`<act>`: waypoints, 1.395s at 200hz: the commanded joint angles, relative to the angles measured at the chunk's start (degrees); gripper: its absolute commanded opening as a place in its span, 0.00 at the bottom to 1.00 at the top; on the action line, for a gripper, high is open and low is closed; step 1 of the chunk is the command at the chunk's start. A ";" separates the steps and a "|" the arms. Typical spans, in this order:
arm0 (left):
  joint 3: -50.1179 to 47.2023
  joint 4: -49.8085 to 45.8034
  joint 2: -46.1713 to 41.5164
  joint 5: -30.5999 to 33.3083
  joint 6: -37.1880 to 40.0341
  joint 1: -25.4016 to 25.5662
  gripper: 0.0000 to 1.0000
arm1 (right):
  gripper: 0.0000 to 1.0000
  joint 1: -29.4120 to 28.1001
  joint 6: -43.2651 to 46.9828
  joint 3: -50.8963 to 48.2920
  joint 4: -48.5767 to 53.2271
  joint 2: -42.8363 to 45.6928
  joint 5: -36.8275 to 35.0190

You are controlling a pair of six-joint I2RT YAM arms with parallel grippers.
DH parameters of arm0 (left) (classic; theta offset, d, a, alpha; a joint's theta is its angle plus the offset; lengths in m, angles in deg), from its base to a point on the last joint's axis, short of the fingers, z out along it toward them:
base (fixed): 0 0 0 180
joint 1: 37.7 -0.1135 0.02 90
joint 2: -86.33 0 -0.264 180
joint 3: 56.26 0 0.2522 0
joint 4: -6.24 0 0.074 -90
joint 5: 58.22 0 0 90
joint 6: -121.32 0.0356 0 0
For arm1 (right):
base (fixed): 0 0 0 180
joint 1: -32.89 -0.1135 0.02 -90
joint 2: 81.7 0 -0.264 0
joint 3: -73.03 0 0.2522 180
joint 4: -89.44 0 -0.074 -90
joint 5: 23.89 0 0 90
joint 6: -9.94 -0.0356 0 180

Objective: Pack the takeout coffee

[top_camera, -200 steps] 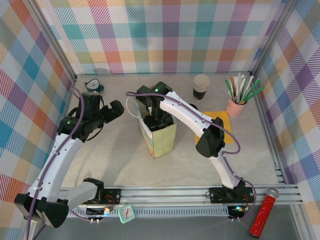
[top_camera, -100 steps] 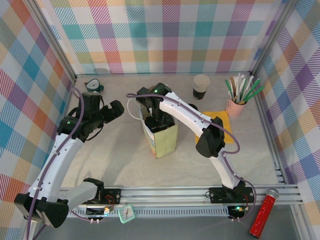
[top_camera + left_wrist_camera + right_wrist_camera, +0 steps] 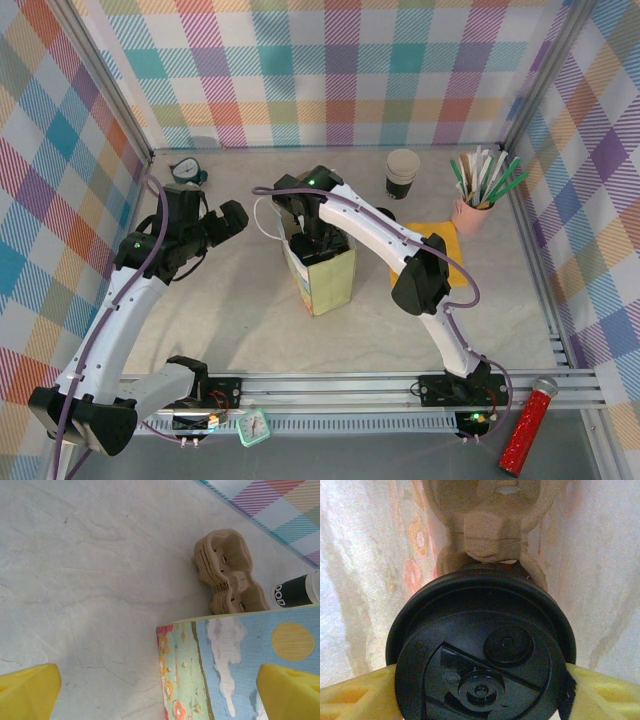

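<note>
Takeout coffee (image 3: 482, 655) sits clamped between the yellow fingers (image 3: 350, 692) of my right gripper (image 3: 481, 692), one on each side of the glossy black lid, the jaws held at a middling spread by the cup's width. The cup stands upright, its long axis running straight away from my wrist with the lid towards the camera, so the way onward is straight down. It is inside the paper bag (image 3: 330, 280), whose pale walls rise on both sides of it. Deeper in the bag, beyond the cup, lies a pulp carrier (image 3: 492, 535); I cannot tell whether the cup's base touches it or sits in a pocket. I judge the coming move to be a plain descent and release, keeping the cup plumb. My left gripper (image 3: 232, 220) hangs spread wide and empty, well apart to the left of the bag, facing its painted side. Near the back wall a lidless cup (image 3: 403, 172) stands, and a pink cup (image 3: 470, 215) holds straws.
</note>
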 commanded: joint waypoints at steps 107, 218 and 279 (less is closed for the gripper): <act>0.02 1.02 -0.81 -1.17 -0.29 -0.48 1.00 | 0.73 0.09 -0.55 -0.52 6.19 1.95 -2.21; 0.15 1.09 -0.58 -1.33 -0.31 -0.48 1.00 | 0.73 0.22 -0.56 -1.08 5.96 2.03 -1.96; 0.33 1.02 -0.55 -1.43 -0.38 -0.48 1.00 | 0.73 0.18 -0.55 -2.91 4.75 2.27 -1.63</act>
